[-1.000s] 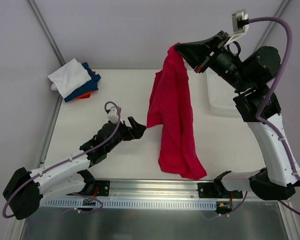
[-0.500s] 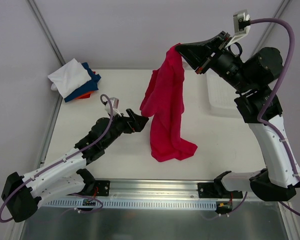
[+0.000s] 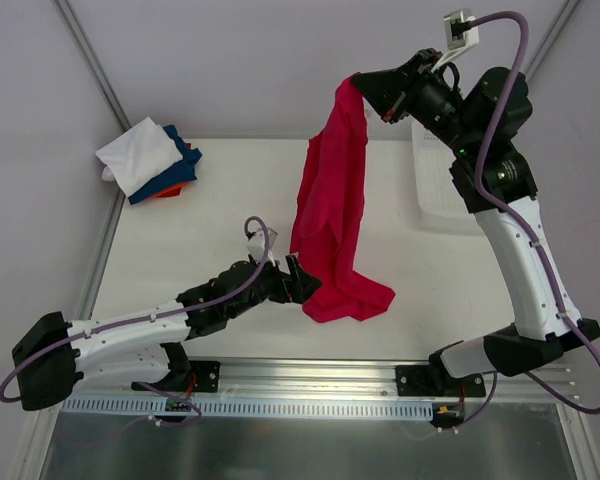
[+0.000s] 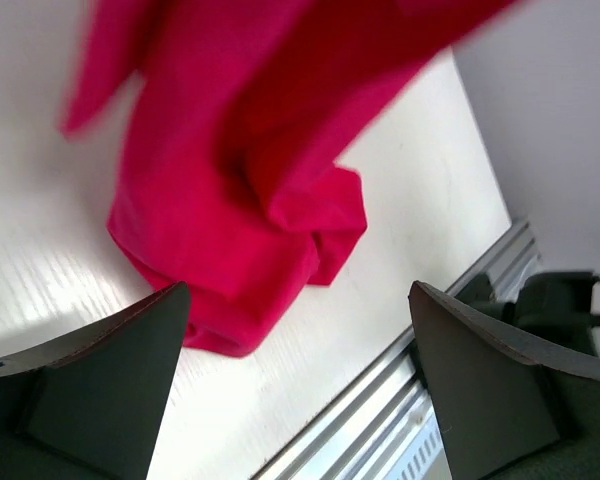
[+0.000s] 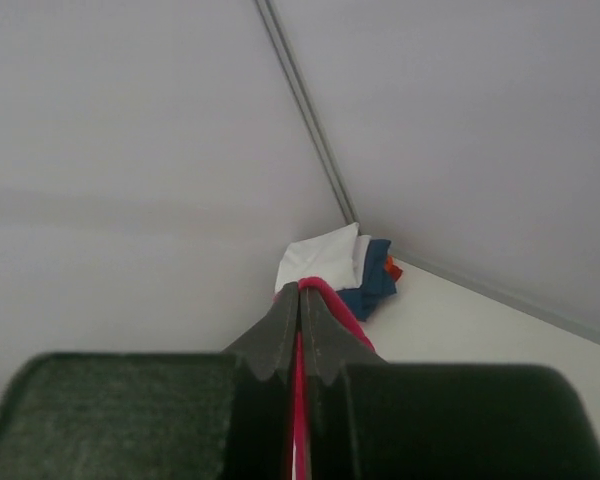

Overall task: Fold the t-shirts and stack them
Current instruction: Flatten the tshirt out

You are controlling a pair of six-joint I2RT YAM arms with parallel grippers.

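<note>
The red t-shirt point(image 3: 332, 215) hangs from the right tool point(image 3: 358, 88), which is clamped shut on a thin pinch of cloth high above the far right part of the desk point(image 3: 200, 240). Its lower end lies bunched on the desk toward the middle of the near edge. The left tool point(image 3: 302, 281) sits low at that heap with its jaws spread wide and holding nothing. I can't tell whether it touches the cloth.

The heap is what worries me. It is folded over itself, so if the left tool closes there it may take several layers rather than a single hem or corner, and the shirt would then come up twisted instead of spreading flat. The fingers are also well clear of the desk top and could miss the fabric. The right tool's grip looks narrow, so a sideways tug from below might pull the cloth out.

The desk is a plain white top with a metal rail point(image 3: 310, 378) along its near edge. The folded t-shirts point(image 3: 150, 160) are stacked at the far left corner, white on top, then dark blue, with orange underneath. A white basket point(image 3: 440, 200) rests by the far right edge. Pale grey walls with slim metal struts close the space in.
</note>
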